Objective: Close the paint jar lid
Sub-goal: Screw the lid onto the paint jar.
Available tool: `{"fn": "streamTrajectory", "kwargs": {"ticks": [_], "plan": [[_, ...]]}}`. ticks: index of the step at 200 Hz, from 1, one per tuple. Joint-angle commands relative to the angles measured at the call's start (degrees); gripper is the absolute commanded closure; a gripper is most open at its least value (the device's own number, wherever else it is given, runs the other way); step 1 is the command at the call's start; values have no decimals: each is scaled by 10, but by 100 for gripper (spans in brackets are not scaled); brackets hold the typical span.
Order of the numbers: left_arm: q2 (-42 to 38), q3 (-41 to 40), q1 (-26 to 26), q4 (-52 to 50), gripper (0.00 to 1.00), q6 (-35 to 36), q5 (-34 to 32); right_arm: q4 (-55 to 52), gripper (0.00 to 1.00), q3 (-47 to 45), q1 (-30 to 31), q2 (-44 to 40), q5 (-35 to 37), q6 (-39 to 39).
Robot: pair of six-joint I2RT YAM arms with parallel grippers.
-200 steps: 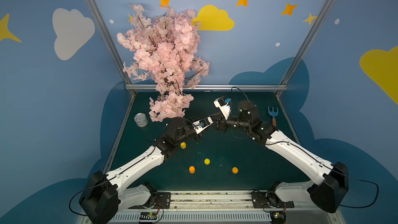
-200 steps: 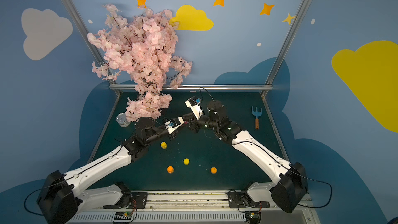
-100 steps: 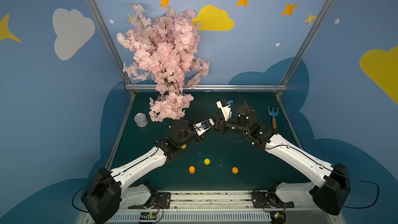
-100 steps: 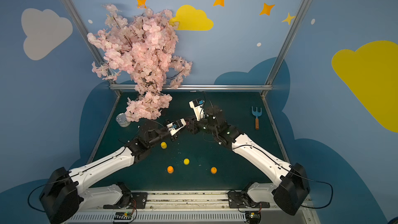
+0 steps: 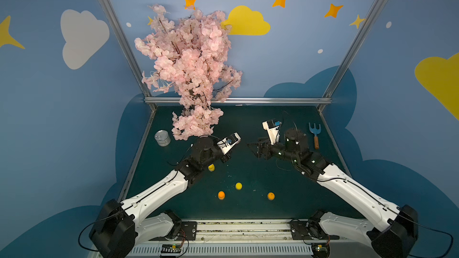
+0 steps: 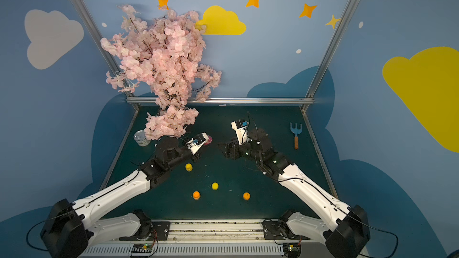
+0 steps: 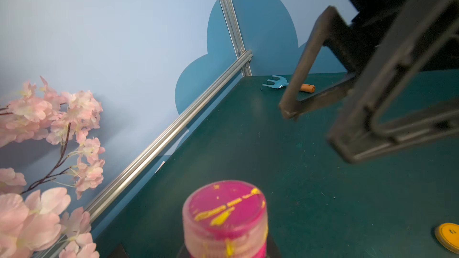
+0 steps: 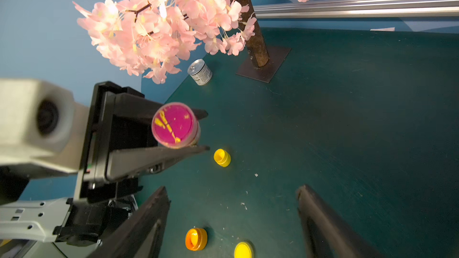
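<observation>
paint jar (image 7: 224, 219): frame edge is cutting off its lower body
yellow cap (image 7: 448, 237): edge is cropping it too
can (image 8: 200, 71): label is looking unreadably small

In both top views we look steeply down from the front over the whole counter (image 5: 248, 165). Our wrist cameras sit close, facing each other, sharing the paint jar (image 7: 224, 217).

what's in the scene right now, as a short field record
left end effector: shut on paint jar
jar lid: on, pink, yellow streaks
right end effector: open, empty, apart from the jar
table: two yellow and two orange small pots, tin can, blue rake
</observation>
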Motion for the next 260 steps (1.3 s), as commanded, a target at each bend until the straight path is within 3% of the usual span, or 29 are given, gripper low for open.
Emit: {"fn": "streamTrajectory", "kwargs": {"ticks": [1, 33, 49, 64, 82, 103, 223, 260], "plan": [[-26, 8, 34, -27, 89, -48, 160, 26, 18, -6, -6, -23, -64, -84], [-17, 42, 63, -100, 89, -41, 469, 75, 21, -19, -9, -41, -189, -179], [-3, 56, 62, -103, 88, -54, 555, 120, 26, -36, -9, -49, -263, -212], [11, 67, 62, -104, 88, -67, 592, 146, 33, -42, -9, -50, -303, -225], [22, 70, 61, -102, 88, -68, 604, 140, 42, -31, -9, -42, -339, -236], [27, 72, 61, -103, 87, -67, 607, 100, 47, -7, -6, -31, -356, -249], [29, 73, 57, -96, 88, -67, 598, 112, 48, 10, 18, 5, -359, -249], [31, 74, 57, -99, 88, -66, 596, 114, 58, 16, 20, 13, -356, -249]]}}
